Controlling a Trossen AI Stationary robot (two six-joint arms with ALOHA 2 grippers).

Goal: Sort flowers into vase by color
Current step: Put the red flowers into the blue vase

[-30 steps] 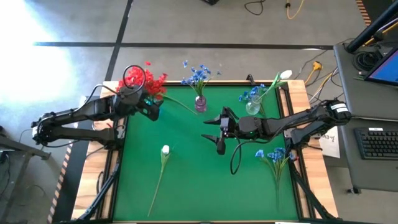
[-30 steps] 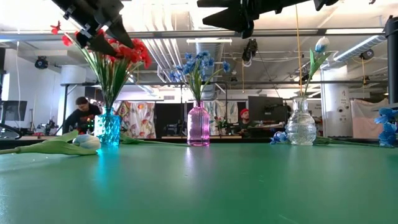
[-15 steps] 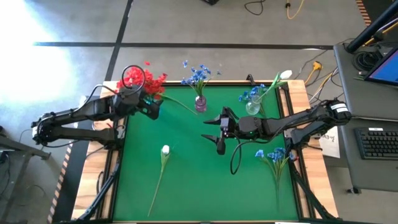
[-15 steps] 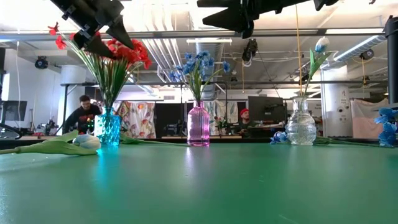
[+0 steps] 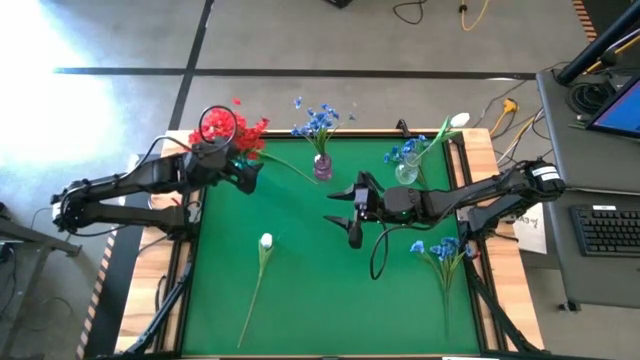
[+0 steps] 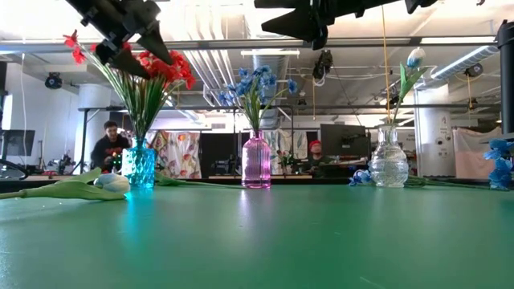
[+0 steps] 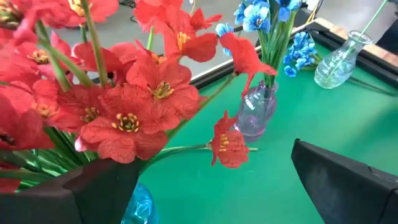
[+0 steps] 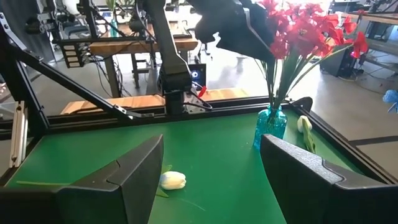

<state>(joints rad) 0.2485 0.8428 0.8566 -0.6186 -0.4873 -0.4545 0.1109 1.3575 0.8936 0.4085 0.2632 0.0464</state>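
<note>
Red flowers (image 5: 235,130) stand in a teal vase (image 6: 140,164) at the far left. My left gripper (image 5: 246,172) hovers open among their blooms (image 7: 124,112), above the vase. Blue flowers fill a purple vase (image 5: 322,167). A clear vase (image 5: 406,173) holds a white bud (image 5: 458,121), with blue flowers lying beside it. One white flower (image 5: 265,242) lies flat on the mat, and a blue bunch (image 5: 440,250) lies at the right. My right gripper (image 5: 345,215) hangs open and level over the mat's middle, holding nothing. My left gripper has one finger (image 7: 93,193) right beside the red stems (image 7: 59,140); I cannot tell whether it touches them. Nothing sits pinched between its fingers.
Another white bud (image 8: 303,124) lies by the teal vase, its stem (image 5: 290,165) reaching toward the purple vase. The table's raised black rim (image 5: 190,250) frames the green mat. People and desks show in the room behind.
My left gripper's fingers have spread a little wider among the red blooms, staying in the same place. The red flowers stay in the teal vase.
</note>
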